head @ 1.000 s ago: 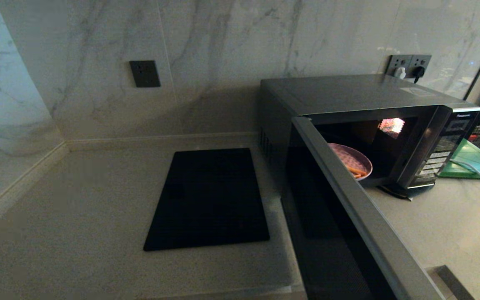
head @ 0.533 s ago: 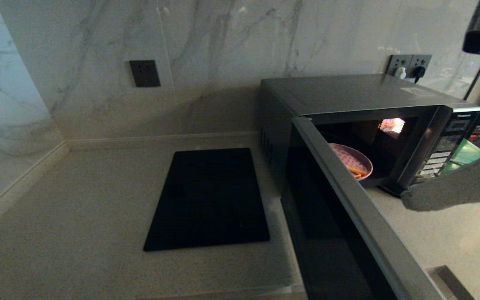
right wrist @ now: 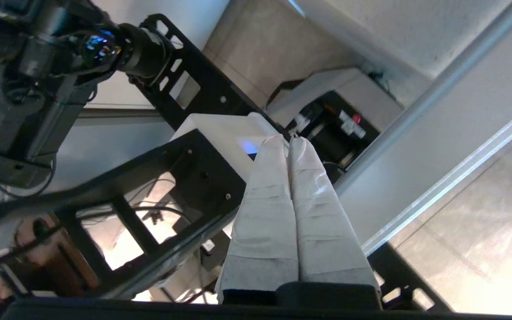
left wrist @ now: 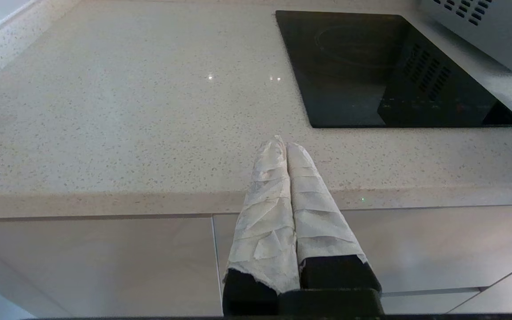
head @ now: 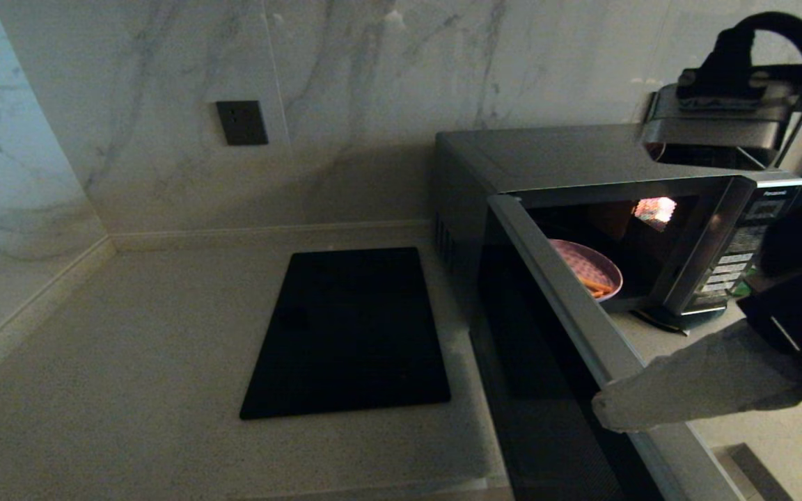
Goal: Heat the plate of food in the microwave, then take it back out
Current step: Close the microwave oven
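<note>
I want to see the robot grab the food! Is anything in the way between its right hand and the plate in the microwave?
Yes. The open microwave door stands between them. The right gripper, fingers shut, sits at the door's upper edge near the front, while the plate lies farther back inside the microwave. The left gripper is parked at the counter edge.

In comes the right gripper [head: 606, 410] from the right edge, absent at first, sweeping left past the button panel to the open door's top edge [head: 568, 306], its wrist camera [head: 718, 129] now above the microwave [head: 582, 156].

One microwave [head: 617, 209] — one plate of food [head: 585, 268]
</note>
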Controlling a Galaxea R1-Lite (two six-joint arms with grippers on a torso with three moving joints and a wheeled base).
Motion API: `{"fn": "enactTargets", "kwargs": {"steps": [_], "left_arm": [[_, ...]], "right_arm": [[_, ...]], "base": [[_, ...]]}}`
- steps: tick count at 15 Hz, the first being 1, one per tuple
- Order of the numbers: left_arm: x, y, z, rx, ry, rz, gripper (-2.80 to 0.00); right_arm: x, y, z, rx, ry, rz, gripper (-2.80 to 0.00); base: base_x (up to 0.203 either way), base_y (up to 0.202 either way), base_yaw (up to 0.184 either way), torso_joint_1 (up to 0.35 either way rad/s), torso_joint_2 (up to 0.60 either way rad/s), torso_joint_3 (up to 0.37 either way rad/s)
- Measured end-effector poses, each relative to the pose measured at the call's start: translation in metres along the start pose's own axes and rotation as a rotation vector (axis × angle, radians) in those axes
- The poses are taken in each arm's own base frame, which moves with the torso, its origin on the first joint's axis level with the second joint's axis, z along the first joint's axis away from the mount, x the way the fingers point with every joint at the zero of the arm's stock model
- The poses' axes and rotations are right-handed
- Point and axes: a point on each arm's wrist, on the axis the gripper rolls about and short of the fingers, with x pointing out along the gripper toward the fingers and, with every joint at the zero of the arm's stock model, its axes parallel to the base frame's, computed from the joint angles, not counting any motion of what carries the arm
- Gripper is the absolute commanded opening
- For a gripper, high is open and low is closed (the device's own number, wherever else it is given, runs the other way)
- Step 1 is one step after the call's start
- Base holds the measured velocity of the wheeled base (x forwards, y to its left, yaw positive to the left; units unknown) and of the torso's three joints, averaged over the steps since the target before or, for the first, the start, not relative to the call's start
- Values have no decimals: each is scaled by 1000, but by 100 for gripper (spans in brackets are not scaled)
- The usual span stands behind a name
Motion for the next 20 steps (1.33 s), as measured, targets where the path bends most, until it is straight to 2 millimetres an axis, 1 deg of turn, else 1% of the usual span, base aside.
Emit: {"fn": "enactTargets", "kwargs": {"steps": [6,9,12,14,16,20], "left_arm": [[0,0,0,0,0,0,-280],[0,0,0,0,0,0,-280],[0,0,0,0,0,0,-280],[0,0,0,0,0,1,-280],[0,0,0,0,0,0,-280],[0,0,0,0,0,0,-280]], "right_arm": [[24,-5,0,68,84,-54,-280],[30,-8,-2,94,95,-103,-280],[27,-10,-4,150,68,-159,-280],[22,-13,-9,165,61,-230,-280],[17,-16,-12,221,30,-316,-280],[15,-25,-16,291,-19,-422,-280]], "base": [[0,0,0,0,0,0],[0,0,0,0,0,0],[0,0,0,0,0,0],[0,0,0,0,0,0],[0,0,0,0,0,0],[0,0,0,0,0,0]]}}
